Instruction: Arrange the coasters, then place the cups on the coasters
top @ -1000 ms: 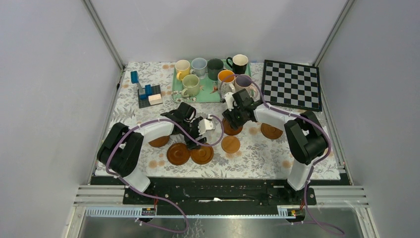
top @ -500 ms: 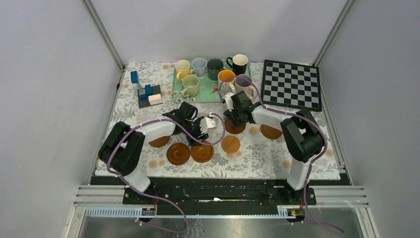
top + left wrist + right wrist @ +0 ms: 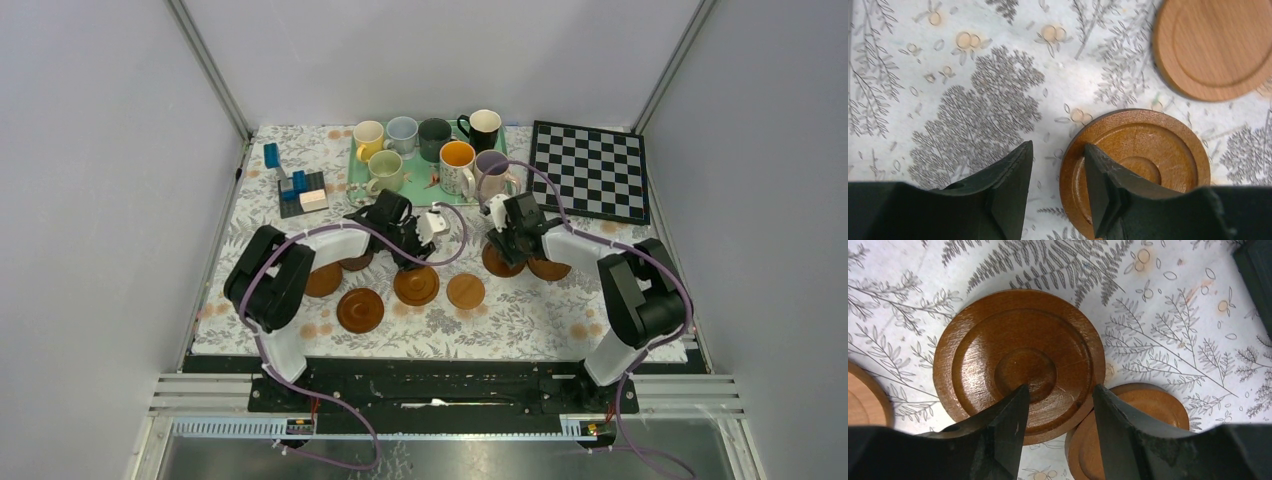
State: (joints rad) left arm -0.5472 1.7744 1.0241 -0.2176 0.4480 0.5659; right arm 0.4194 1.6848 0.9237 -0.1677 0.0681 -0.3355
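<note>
Seven brown coasters lie on the floral cloth in front of the arms. My left gripper [image 3: 415, 255] [image 3: 1057, 145] stands open astride the rim of an orange-brown coaster [image 3: 416, 286] [image 3: 1153, 145], one finger inside the rim and the other on the cloth. My right gripper [image 3: 503, 240] [image 3: 1061, 387] is open too. Its left finger is over the middle of a dark coaster [image 3: 499, 260] [image 3: 1013, 340] and its right finger over a neighbouring coaster [image 3: 548, 267] [image 3: 1153, 407] that touches the dark one. The cups, among them a yellow one [image 3: 368, 135] and a black one [image 3: 484, 126], stand on the green tray [image 3: 420, 190].
A checkerboard [image 3: 590, 170] lies at the back right, and blue and pale blocks [image 3: 298, 188] at the back left. A pale coaster [image 3: 465, 291] [image 3: 1218, 45] lies just beyond the left gripper. More coasters lie at the left [image 3: 322, 281] [image 3: 360, 310].
The left gripper's jaws have narrowed. It has moved away from the bases, and the orange-brown coaster went with it. The right gripper and the dark coaster have shifted right, up against the neighbouring coaster.
</note>
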